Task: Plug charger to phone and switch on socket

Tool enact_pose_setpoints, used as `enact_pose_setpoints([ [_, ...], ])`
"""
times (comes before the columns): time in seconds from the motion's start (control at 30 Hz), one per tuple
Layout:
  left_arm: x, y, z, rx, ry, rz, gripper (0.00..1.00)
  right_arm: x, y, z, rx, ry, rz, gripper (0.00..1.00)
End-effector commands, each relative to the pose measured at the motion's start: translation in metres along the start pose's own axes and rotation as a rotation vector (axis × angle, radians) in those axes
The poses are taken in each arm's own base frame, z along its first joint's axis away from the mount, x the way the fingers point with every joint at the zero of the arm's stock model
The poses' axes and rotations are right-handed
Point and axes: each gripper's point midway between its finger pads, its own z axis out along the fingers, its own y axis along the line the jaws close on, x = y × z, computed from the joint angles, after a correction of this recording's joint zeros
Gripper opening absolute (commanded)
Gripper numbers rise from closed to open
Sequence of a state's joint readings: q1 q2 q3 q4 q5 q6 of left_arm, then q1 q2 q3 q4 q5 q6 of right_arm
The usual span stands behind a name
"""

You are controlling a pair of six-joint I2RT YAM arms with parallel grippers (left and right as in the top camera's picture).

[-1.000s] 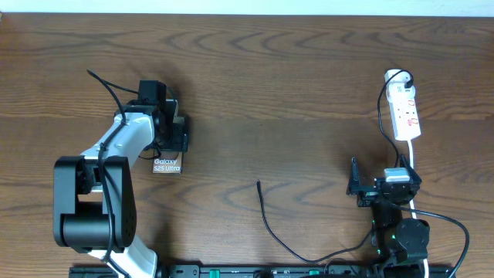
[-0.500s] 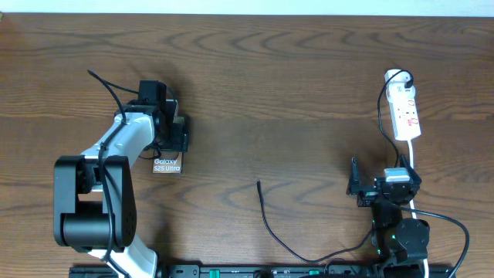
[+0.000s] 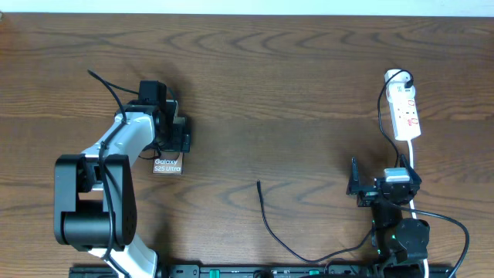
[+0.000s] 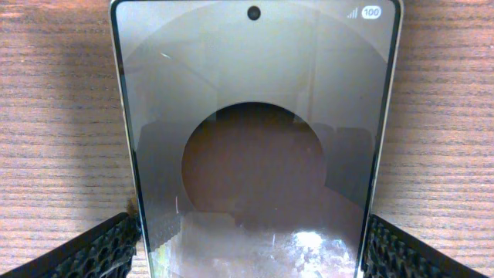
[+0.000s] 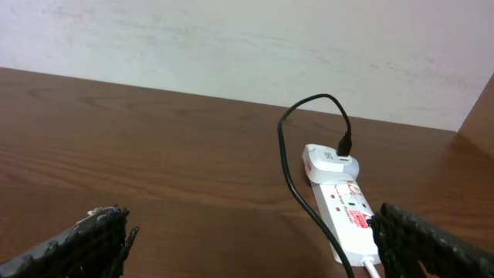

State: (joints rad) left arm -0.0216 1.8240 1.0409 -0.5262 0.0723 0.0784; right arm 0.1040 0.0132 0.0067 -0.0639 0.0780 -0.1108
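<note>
Left claw (image 4: 251, 245) straddled the phone (image 4: 255, 116), left of frame; whether it pinched was unclear. Right claw (image 5: 251, 247) spread, empty. Hazard: a dragging claw could skew the phone, spoiling charger (image 3: 262, 202) insertion.

Left arm (image 3: 116, 147): white link behind left hand (image 4: 247, 255), black joints, thin cable (image 3: 108, 89). Right arm (image 3: 397, 232): black, looping cable (image 3: 455, 225) behind right hand (image 5: 262, 247). Fingers (image 4: 93, 251): black, diamond-textured.
</note>
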Motion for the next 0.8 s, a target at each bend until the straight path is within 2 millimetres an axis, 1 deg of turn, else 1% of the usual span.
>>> enact_pose_setpoints([
  [0.0,0.012,0.000,0.011,0.010,0.053,-0.010,0.91,0.002,0.001,0.000,-0.003,0.005,-0.007,0.99],
  [0.27,0.015,-0.008,0.011,0.052,0.065,-0.011,0.91,0.002,0.001,0.000,-0.003,0.005,-0.007,0.99],
  [0.47,0.018,-0.008,0.012,0.051,0.075,-0.012,0.91,0.002,0.001,0.000,-0.003,0.005,-0.007,0.99],
  [0.63,0.027,-0.008,0.013,0.052,0.103,-0.013,0.91,0.002,0.001,0.000,-0.003,0.005,-0.007,0.99],
  [0.77,0.028,-0.008,0.014,0.052,0.105,-0.013,0.91,0.002,0.001,0.000,-0.003,0.005,-0.007,0.99],
])
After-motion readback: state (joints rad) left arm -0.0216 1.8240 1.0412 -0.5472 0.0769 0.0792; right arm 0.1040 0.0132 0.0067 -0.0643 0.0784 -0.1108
